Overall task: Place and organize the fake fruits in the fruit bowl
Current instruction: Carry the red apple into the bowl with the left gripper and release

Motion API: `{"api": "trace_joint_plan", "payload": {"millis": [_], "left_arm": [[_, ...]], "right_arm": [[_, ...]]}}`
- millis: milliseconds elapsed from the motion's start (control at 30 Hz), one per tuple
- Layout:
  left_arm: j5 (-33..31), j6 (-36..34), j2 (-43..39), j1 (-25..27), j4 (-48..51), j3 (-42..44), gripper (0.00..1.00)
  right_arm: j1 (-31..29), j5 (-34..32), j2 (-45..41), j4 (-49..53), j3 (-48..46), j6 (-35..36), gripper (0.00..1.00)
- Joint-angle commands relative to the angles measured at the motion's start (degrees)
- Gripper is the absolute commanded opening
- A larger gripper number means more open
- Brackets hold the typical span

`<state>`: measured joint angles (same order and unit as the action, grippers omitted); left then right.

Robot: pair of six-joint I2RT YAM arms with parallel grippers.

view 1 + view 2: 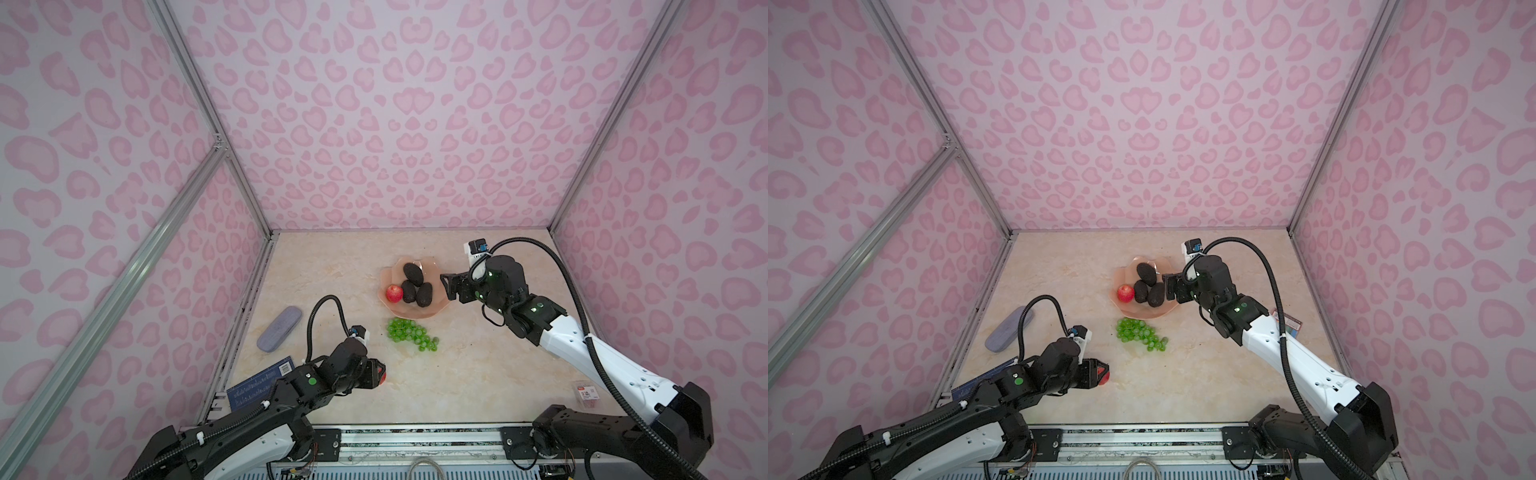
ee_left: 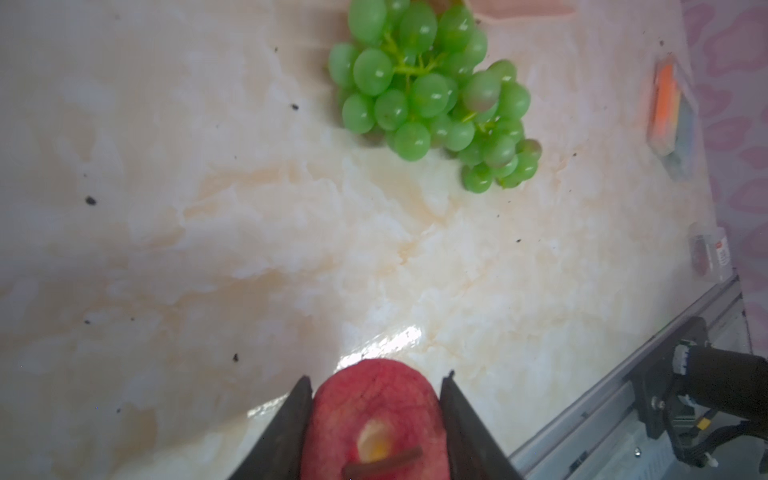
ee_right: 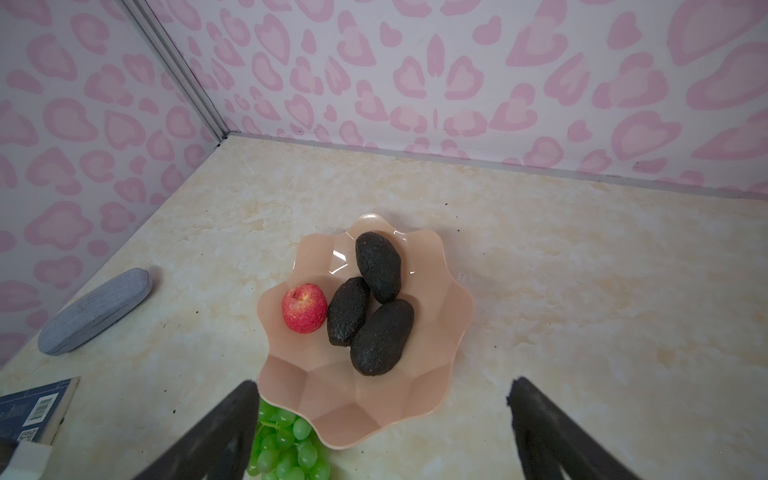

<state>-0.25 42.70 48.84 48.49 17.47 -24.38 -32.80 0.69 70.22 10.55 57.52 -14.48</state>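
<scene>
Left gripper [image 2: 377, 380] clamps apple [image 2: 374, 415]; fruit bowl [image 3: 361, 407] holds three avocados [image 3: 348, 311] (and second apple [image 3: 304, 308]).

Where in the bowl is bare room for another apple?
Bare: the part of the bowl nearest the grapes, and its strip between the avocados and the right tool. Crowded: the middle, where three avocados bunch with an apple beside them.

Near edge: left gripper [image 1: 1103, 373] clamps a red apple [image 1: 1106, 377] (mostly hidden); grapes [image 1: 1140, 335] lie on the table [image 1: 1204, 374], just beside the bowl [image 1: 1142, 312].
</scene>
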Motion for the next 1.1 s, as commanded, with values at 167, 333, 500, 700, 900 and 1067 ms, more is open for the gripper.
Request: {"api": "trace_joint_plan", "payload": {"millis": [167, 333, 500, 700, 900, 1067], "left_arm": [[-8.8, -13.7, 12.6, -0.3, -2.1, -17.5, 0.52], [-8.0, -20.0, 27.0, -2.0, -3.1, -30.0, 0.52], [-6.8, -22.9, 38.6, -3.6, -5.3, -38.1, 0.51], [-7.6, -24.5, 49.8, -4.2, -6.0, -44.5, 0.51], [-6.9, -24.3, 56.3, -5.4, -6.2, -47.7, 0.51], [-7.2, -24.5, 58.0, -5.8, -5.9, -49.1, 0.57]], "right_arm": [[0.1, 1.1, -1.4, -0.9, -2.7, -2.7, 0.94], [0.1, 1.2, -3.7, 0.8, -5.0, -4.0, 0.94], [0.1, 1.6, -6.4, 0.3, -8.6, -5.6, 0.94], [0.1, 0.7, -7.9, 1.1, -9.8, -5.8, 0.94], [0.1, 0.4, -8.4, 1.8, -9.7, -5.3, 0.94], [0.1, 0.5, -8.2, 1.9, -10.1, -5.3, 0.94]]}}
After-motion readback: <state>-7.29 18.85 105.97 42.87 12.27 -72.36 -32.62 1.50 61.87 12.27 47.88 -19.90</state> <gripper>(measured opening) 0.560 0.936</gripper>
